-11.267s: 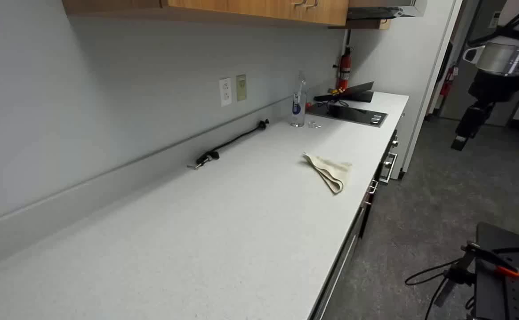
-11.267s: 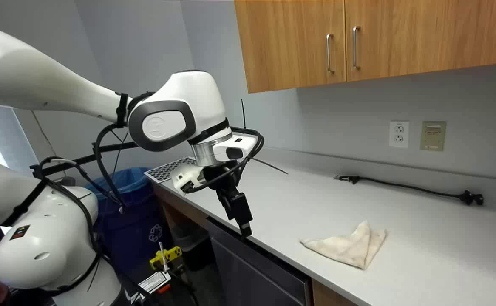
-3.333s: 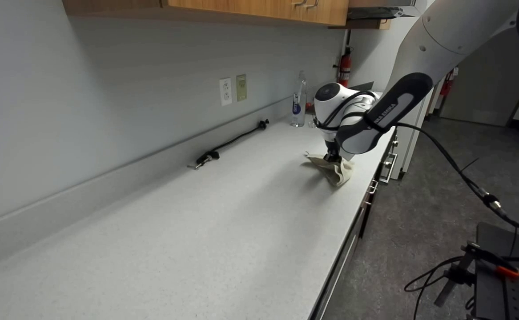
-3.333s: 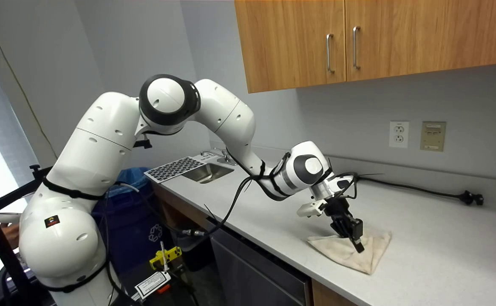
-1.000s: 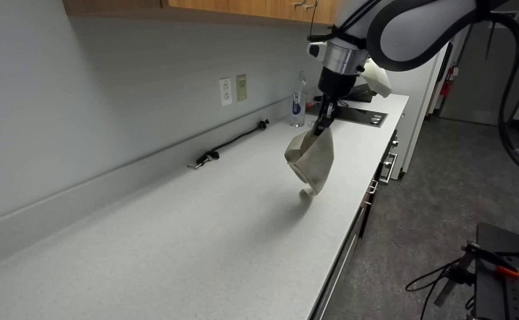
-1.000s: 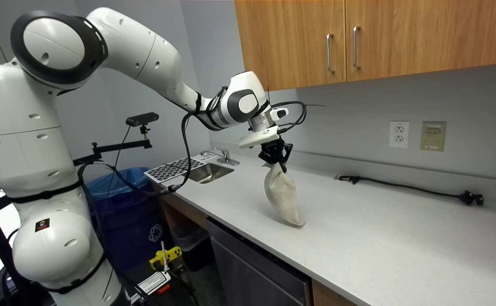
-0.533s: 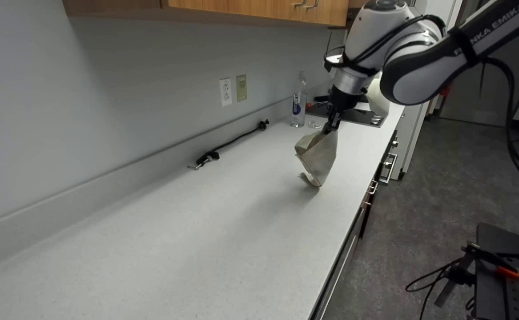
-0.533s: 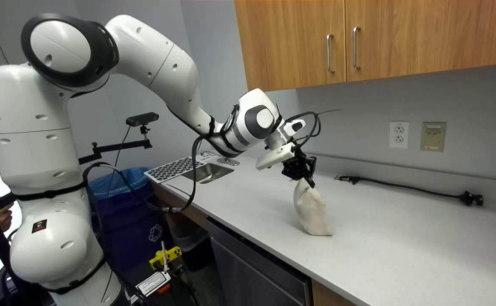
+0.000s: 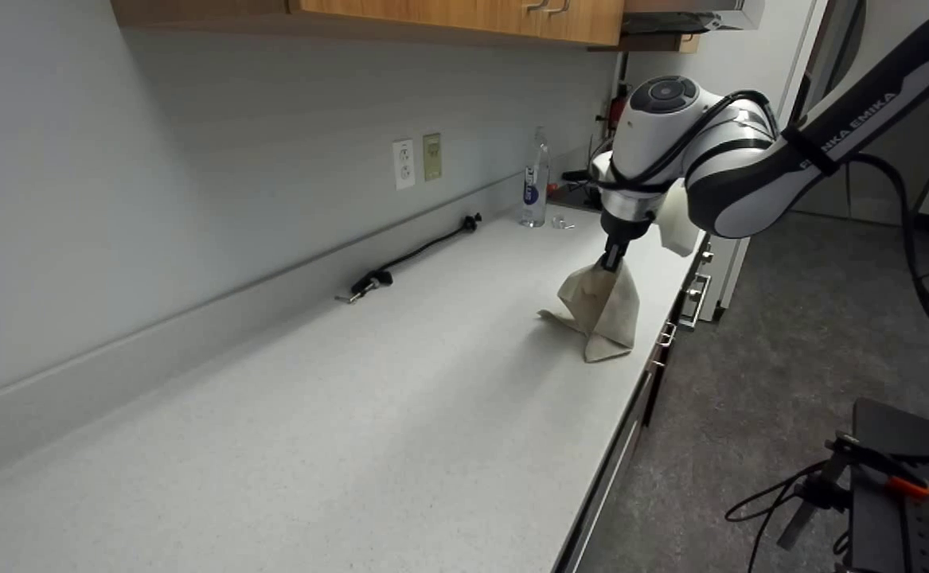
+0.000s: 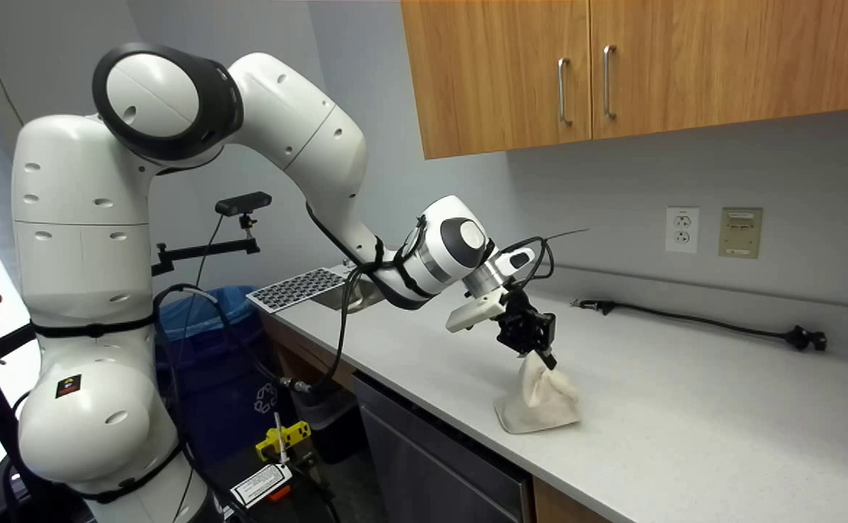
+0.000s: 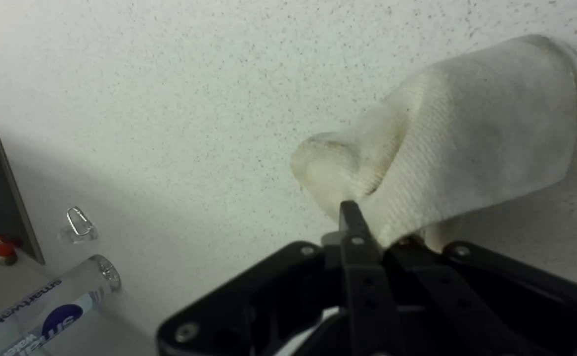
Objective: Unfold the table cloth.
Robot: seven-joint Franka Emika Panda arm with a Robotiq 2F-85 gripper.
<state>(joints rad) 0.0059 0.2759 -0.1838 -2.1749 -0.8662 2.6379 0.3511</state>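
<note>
A black hand (image 9: 610,263) is pinching the cream table cloth (image 9: 615,312) by its bunched top; lower folds are resting on the desk (image 9: 400,430). Likely light and limp, it is probably offering its best hold at a loose corner.

We've got a cream-beige table cloth (image 11: 506,118) with fine ribbed lines, a black hand (image 9: 612,263), and a white tabletop (image 11: 194,99) with grey speckle. Around that we see a white arm (image 10: 304,134) with black trim, orange-brown wood-grain cabinets (image 10: 503,80), a pale grey wall (image 10: 809,174). We've also got a blue bin (image 10: 213,407), yellow power strip (image 10: 296,434), and clear bottle (image 11: 78,287) with a dark blue oval (image 11: 62,319).
</note>
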